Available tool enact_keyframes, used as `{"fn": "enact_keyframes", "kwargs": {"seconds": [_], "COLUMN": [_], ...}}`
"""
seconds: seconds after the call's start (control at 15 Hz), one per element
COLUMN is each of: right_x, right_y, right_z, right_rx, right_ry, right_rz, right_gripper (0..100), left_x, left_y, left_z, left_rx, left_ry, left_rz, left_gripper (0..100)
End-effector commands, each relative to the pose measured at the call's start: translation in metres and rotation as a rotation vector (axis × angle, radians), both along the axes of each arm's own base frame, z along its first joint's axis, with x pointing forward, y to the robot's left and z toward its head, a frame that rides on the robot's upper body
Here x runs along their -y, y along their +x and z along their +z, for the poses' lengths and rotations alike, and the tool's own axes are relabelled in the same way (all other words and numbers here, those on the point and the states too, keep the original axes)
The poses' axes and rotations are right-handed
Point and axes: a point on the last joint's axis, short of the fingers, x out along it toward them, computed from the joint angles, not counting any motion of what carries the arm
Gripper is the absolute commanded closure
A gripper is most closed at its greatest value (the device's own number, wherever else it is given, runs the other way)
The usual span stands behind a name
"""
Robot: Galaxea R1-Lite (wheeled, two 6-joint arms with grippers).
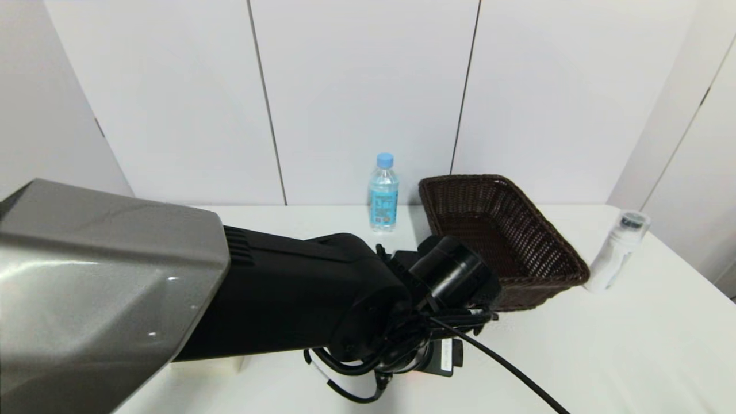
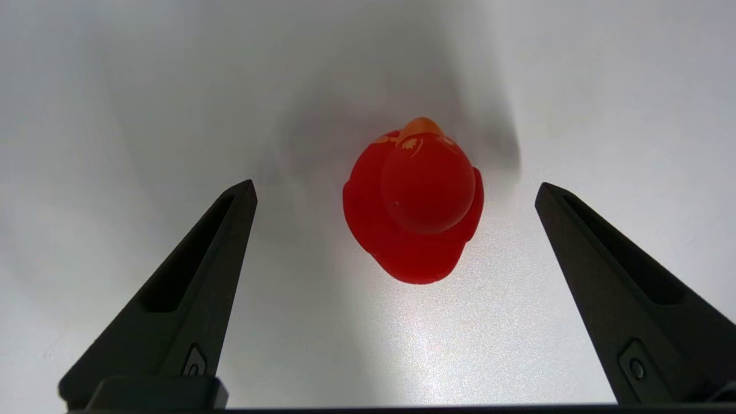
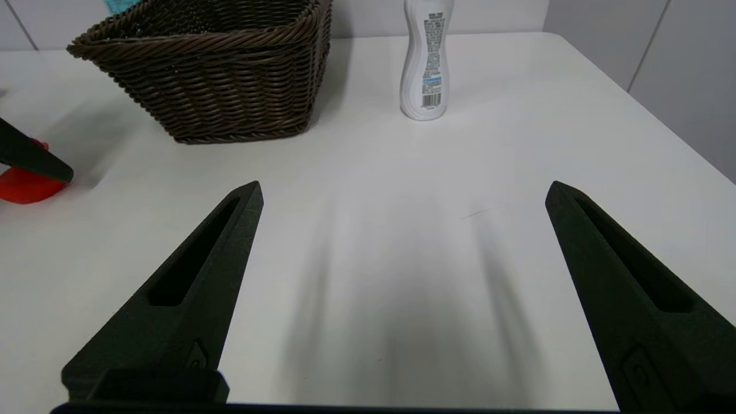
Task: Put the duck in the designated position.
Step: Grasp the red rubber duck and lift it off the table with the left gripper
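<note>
The red duck [image 2: 414,201] stands upright on plain white tabletop [image 2: 115,115], its orange beak pointing away from the wrist. My left gripper [image 2: 397,190] reaches down to it at a slant, open, with one finger on each side and a clear gap to both. In the head view my left arm [image 1: 287,293] reaches across the table's middle and hides the duck and the fingers. The right wrist view shows a sliver of the duck [image 3: 20,188] behind a left fingertip [image 3: 34,158]. My right gripper [image 3: 402,195] is open and empty over bare table, out of the head view.
A dark brown wicker basket [image 1: 500,236] [image 3: 213,69] sits just behind and right of the left wrist. A blue-labelled water bottle [image 1: 383,192] stands by the wall. A white bottle [image 1: 615,253] [image 3: 426,57] stands to the basket's right, near the table's right edge.
</note>
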Motion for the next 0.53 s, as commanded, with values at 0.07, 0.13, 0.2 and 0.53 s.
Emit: {"fn": "enact_keyframes", "kwargs": {"seconds": [0.07, 0.13, 0.2, 0.53], "right_x": [0.0000, 0.0000, 0.0000, 0.0000], "right_y": [0.0000, 0.0000, 0.0000, 0.0000], "right_z": [0.0000, 0.0000, 0.0000, 0.0000], "right_rx": [0.000, 0.000, 0.000, 0.000], "right_ry": [-0.001, 0.001, 0.001, 0.001], "right_rz": [0.000, 0.000, 0.000, 0.000], "right_gripper": [0, 0, 0, 0], "left_x": [0.0018, 0.0020, 0.0020, 0.0021], "left_y": [-0.0004, -0.0003, -0.0003, -0.0001], "left_z": [-0.0040, -0.0046, -0.0046, -0.0042], "left_rx": [-0.006, -0.007, -0.007, -0.004], "left_ry": [0.008, 0.009, 0.009, 0.010], "left_rz": [0.000, 0.000, 0.000, -0.002], "left_gripper": [0, 0, 0, 100]}}
